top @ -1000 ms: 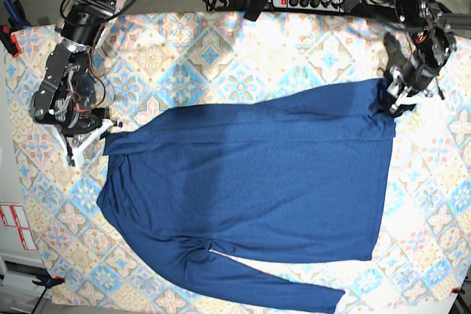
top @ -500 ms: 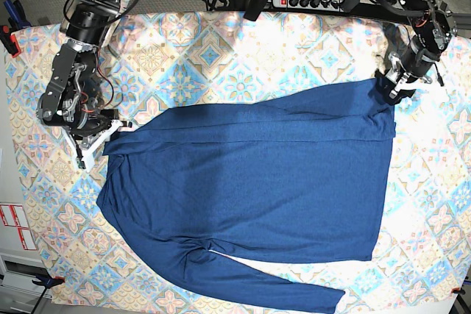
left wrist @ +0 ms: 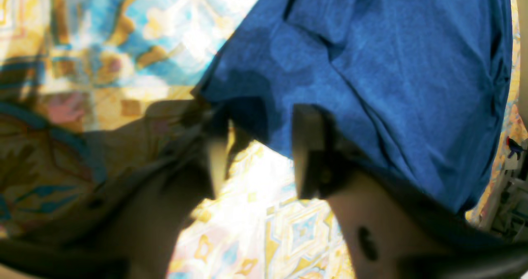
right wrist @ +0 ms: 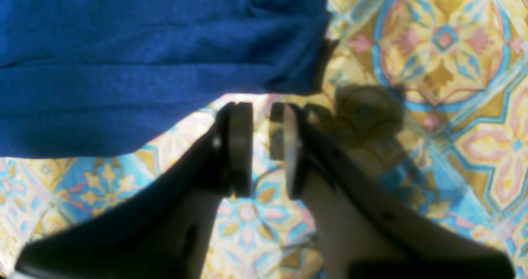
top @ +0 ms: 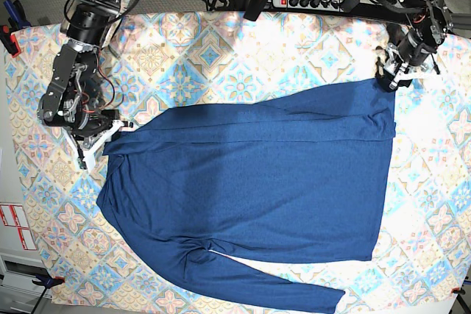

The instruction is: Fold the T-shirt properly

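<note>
1. At the left edge of the base view, the right gripper (top: pixel 99 141) hangs low over the tile-patterned tablecloth (top: pixel 221 49), just beside the near corner of the T-shirt (top: pixel 250 182); its wrist camera shows the two fingers (right wrist: pixel 241 147) parted by a narrow gap with only cloth pattern between them; nothing is held; the shirt's edge (right wrist: pixel 123 64) lies just beyond the fingertips.

2. Across the middle, the dark navy T-shirt lies spread flat on the tablecloth, its upper part folded over in a long band from one side to the other; one sleeve trails along the bottom edge of the table toward the lower right.

3. At the top of the base view, a blue stand-like object with a black part sits on the tablecloth.

4. At the right, the left gripper (top: pixel 394 79) stands at the shirt's upper right corner; the wrist view, blurred, shows its jaws apart, fingers (left wrist: pixel 307 147) wide of each other with bright tablecloth (left wrist: pixel 264 213) in the gap; the corner of the shirt (left wrist: pixel 371 64) lies loose ahead of them, not clamped.
</note>
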